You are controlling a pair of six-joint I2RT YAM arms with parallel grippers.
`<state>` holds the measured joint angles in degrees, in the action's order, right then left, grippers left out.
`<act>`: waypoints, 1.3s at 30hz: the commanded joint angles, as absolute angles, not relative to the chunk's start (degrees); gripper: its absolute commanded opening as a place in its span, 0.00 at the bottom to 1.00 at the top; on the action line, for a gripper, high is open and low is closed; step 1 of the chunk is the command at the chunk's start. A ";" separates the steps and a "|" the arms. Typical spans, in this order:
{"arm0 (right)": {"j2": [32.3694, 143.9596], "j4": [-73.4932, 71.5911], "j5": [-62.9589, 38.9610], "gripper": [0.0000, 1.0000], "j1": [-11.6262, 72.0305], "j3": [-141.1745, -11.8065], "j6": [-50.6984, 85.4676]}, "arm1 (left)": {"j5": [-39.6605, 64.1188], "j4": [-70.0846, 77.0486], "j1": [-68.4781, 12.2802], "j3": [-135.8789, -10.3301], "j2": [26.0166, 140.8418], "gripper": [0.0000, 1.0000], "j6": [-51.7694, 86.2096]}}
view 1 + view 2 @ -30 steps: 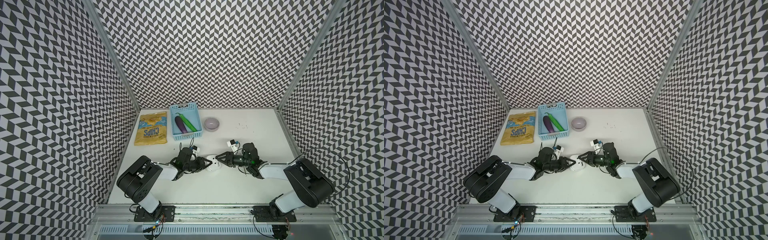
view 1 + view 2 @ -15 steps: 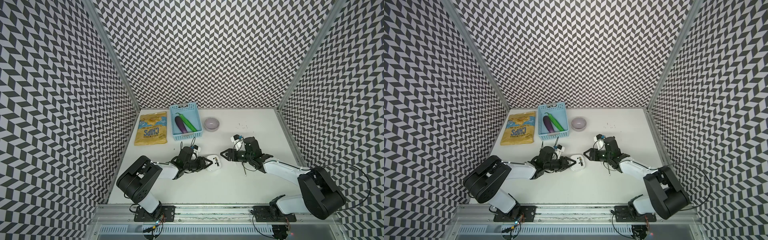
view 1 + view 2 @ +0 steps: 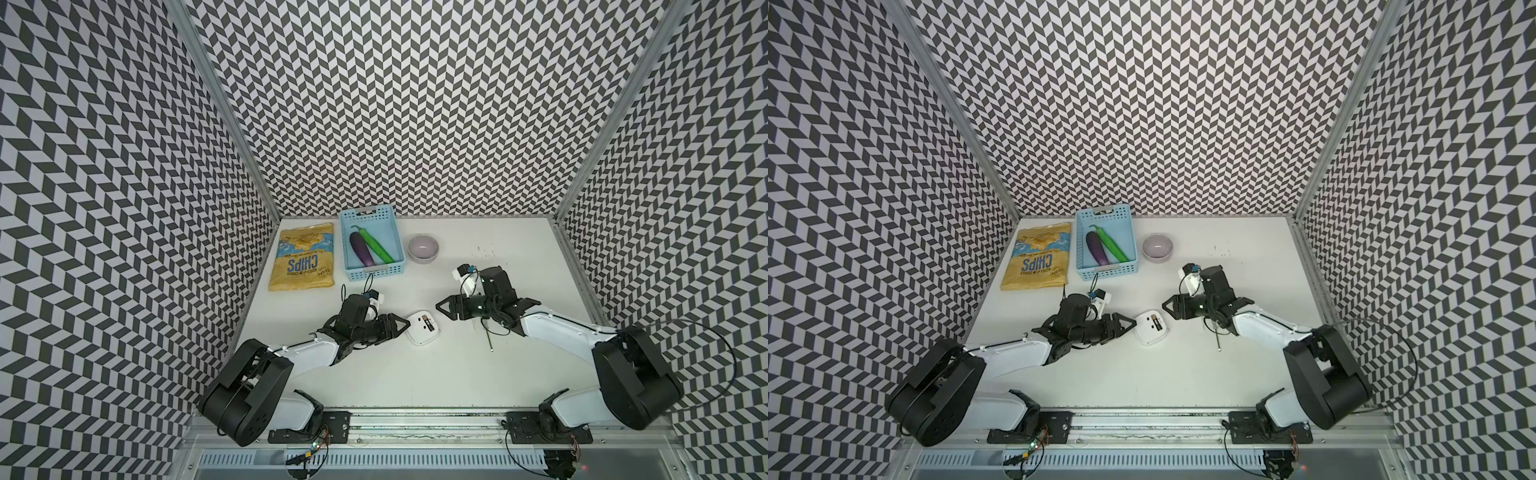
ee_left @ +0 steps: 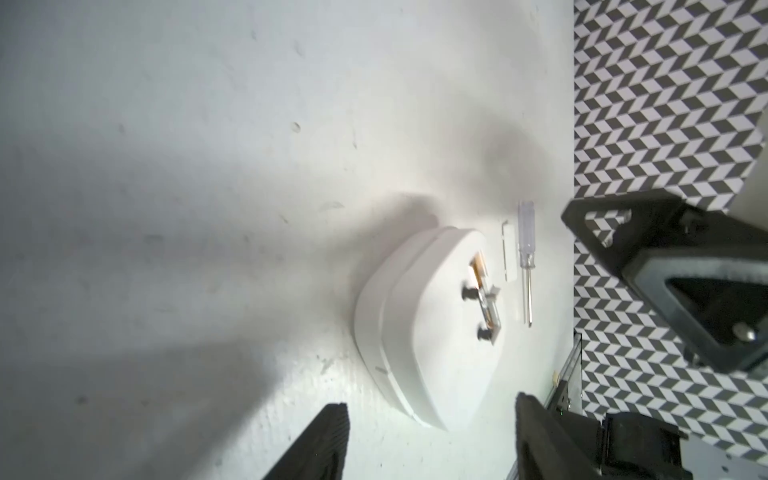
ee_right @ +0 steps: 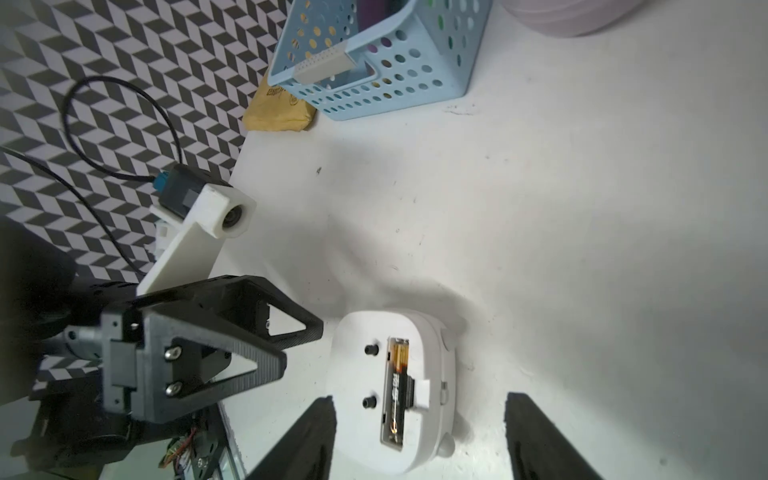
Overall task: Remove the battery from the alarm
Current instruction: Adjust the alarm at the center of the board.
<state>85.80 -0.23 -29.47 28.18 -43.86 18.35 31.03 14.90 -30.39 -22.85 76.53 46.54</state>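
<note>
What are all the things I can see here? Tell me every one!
alarm: one, white, middle, back up
battery: one, dark with gold end, in the alarm's slot
screwdriver: one, clear-handled, by the right arm
small cover: one, white, beside the screwdriver
chips bag: one, yellow, far left
basket: one, light blue, beside the chips bag
eggplant: one, purple, in the basket
green vegetable: one, green, in the basket
bowl: one, lilac, beside the basket
left gripper: one, black, open, near the alarm
right gripper: one, black, open, near the alarm
</note>
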 commanded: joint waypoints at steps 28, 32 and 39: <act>102.48 6.05 -40.74 0.40 32.44 -56.34 7.99 | 36.81 24.54 -37.51 -26.38 86.89 0.55 48.26; 98.55 6.07 -40.57 0.40 32.21 -52.46 8.85 | 34.82 23.29 -35.00 -24.67 84.32 0.55 47.99; 91.41 9.89 -34.33 0.47 31.48 -46.61 10.92 | 33.96 23.22 -32.02 -25.20 83.55 0.58 47.08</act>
